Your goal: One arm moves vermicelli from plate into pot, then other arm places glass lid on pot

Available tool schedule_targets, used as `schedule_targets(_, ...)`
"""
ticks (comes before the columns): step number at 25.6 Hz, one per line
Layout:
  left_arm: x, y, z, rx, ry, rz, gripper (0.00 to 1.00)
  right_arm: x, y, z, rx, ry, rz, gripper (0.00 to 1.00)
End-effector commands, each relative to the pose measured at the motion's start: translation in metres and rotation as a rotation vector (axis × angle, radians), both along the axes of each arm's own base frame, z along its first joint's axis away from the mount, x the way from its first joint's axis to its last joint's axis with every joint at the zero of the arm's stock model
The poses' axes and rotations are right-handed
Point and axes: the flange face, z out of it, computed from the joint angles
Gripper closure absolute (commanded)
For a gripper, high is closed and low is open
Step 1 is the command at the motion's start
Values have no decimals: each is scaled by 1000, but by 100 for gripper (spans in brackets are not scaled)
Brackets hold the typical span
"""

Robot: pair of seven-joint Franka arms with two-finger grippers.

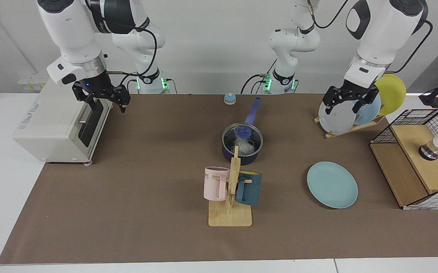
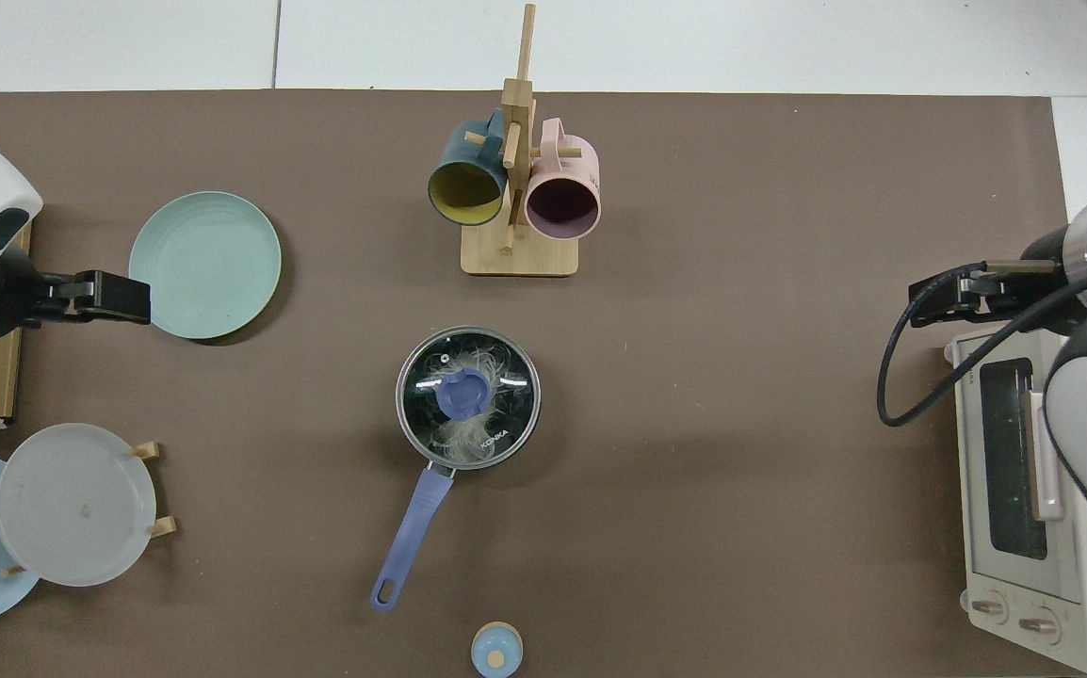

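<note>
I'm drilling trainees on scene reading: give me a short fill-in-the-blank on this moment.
1. The glass lid sits on the ____.
2. The vermicelli lies inside the pot, so the teal plate is ____.
3. The right gripper, holding nothing, hovers by the ____.
4. The left gripper hovers open before the ____ rack.

Missing: pot; empty; toaster oven; plate

Bright, even light falls from overhead in both views. Shadows are soft and short: one hugs the pot (image 2: 468, 400), another the plate (image 1: 332, 184). Small glints sit on the glass lid (image 2: 469, 396). Near the worktop's (image 2: 694, 527) edge an arm looms, perhaps slightly blurred.
</note>
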Motion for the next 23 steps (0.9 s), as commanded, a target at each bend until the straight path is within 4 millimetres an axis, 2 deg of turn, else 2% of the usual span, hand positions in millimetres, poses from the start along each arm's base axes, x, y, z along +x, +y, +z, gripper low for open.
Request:
schedule_targets(1, -3, -1, 7, -3, 4, 9, 0, -14, 0, -6, 25, 5, 14, 0)
schedule_targets(5, -3, -2, 6, -3, 5, 8, 0, -13, 3, -4, 30, 2, 26, 0)
schedule_targets(23, -3, -2, 7, -3, 4, 8, 0, -10, -9, -4, 40, -10, 4, 0)
